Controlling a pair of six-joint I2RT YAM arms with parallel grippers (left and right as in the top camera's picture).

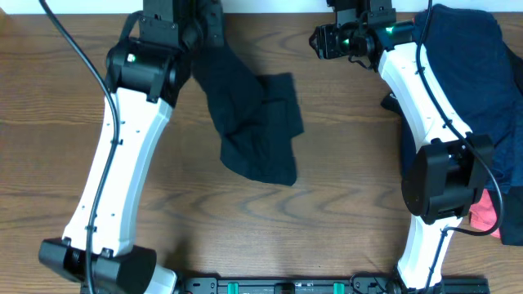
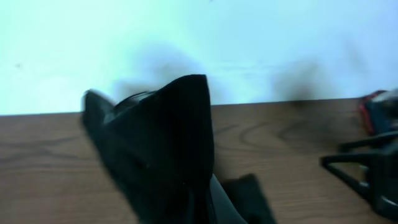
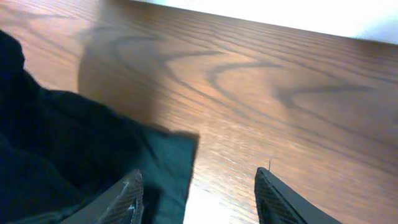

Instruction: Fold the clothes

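Left gripper [image 1: 206,39] was clamped shut, pinching one end of the black shorts [image 1: 257,122] near the far edge of the table [image 1: 343,163]. Its wrist view showed the fabric [image 2: 180,143] peaking up right in front of the lens, fingers hidden behind it. The rest of the shorts lay crumpled on the wood at table centre, trailing toward the near side. Right gripper [image 1: 320,41] sat far-side, just right of the shorts, jaws spread [image 3: 199,199] and holding nothing, bare wood between the fingers. Navy garments [image 1: 478,65] were piled at the right edge, a coral-pink garment [image 1: 486,214] beside the right arm's base.
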